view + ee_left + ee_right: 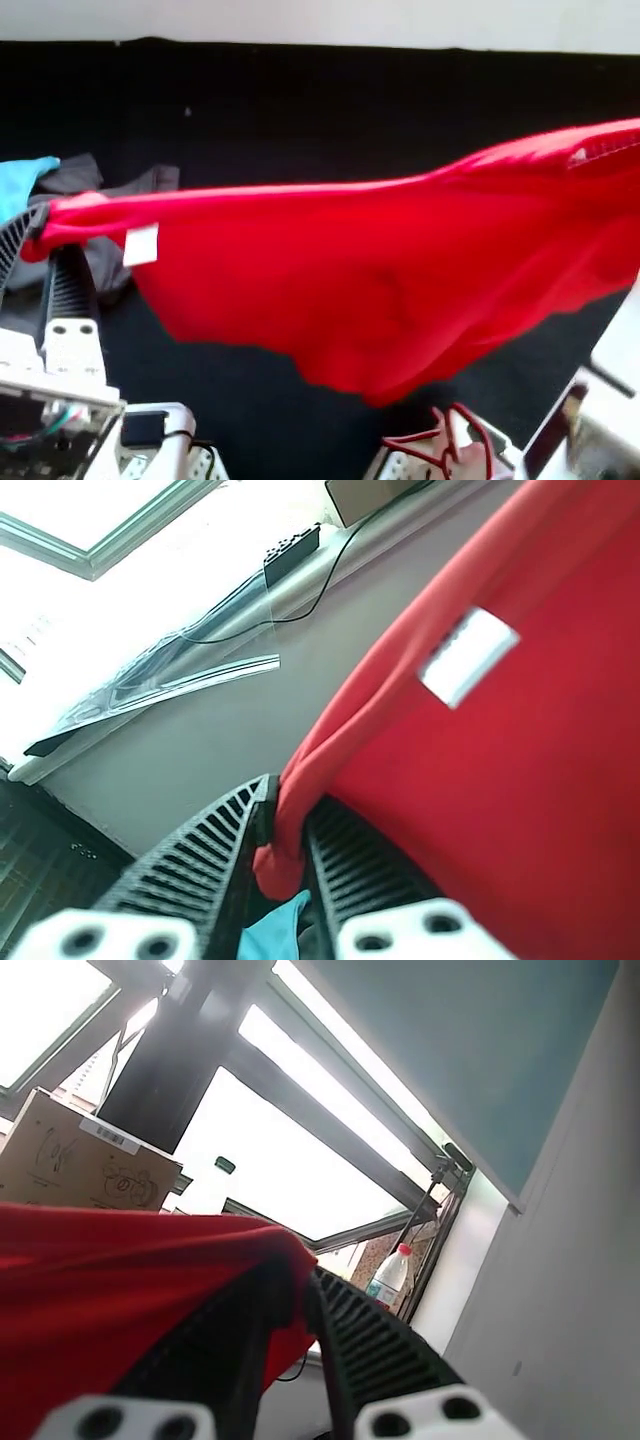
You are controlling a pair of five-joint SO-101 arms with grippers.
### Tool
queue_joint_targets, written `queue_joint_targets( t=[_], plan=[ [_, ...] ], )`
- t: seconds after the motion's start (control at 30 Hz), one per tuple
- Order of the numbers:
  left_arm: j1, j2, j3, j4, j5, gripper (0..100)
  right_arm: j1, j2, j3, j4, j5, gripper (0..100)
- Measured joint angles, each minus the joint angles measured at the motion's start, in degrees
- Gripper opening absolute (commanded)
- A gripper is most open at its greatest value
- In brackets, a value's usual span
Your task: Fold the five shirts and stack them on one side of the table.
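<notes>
Left end effector (290, 802) clamps one edge of your red shirt (380, 270), right end effector (297, 1282) the other; cloth looks soft, sags between, so grip hems, not mid-panel.

Smooth red cloth shirt (380, 290), matt black table (300, 110), ribbed matt black plastic fingers of left hand (288, 815)

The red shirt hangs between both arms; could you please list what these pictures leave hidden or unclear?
1. High view: the red shirt hangs above the middle of the table, hiding anything beneath it.
2. High view: the grey garment lies partly behind the red shirt, and the blue cloth is cut off by the picture's edge, so the shirts cannot be counted.
3. Left wrist view: the white tag is too blurred to read.
</notes>
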Motion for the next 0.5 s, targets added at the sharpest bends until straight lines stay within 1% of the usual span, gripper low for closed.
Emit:
queue_joint_targets(
  t=[0.13, 0.27, 0.37, 0.5],
  plan=[
    [0.00, -3.25, 0.00, 0.00, -0.09, 1, 0.00, -0.18, -5.54, 5.36, 0.00, 0.5],
    [0.00, -3.60, -0.09, 0.00, -0.09, 1, 0.00, -0.09, -6.42, 5.71, 0.00, 0.5],
    [-0.09, -3.60, 0.88, -0.18, -0.09, 1, 0.00, -0.18, -4.92, 4.13, 0.00, 0.5],
    [0.00, -2.55, 9.41, -3.34, -0.18, 1, 0.00, 1.41, 2.11, -0.09, 0.00, 0.5]
  ],
)
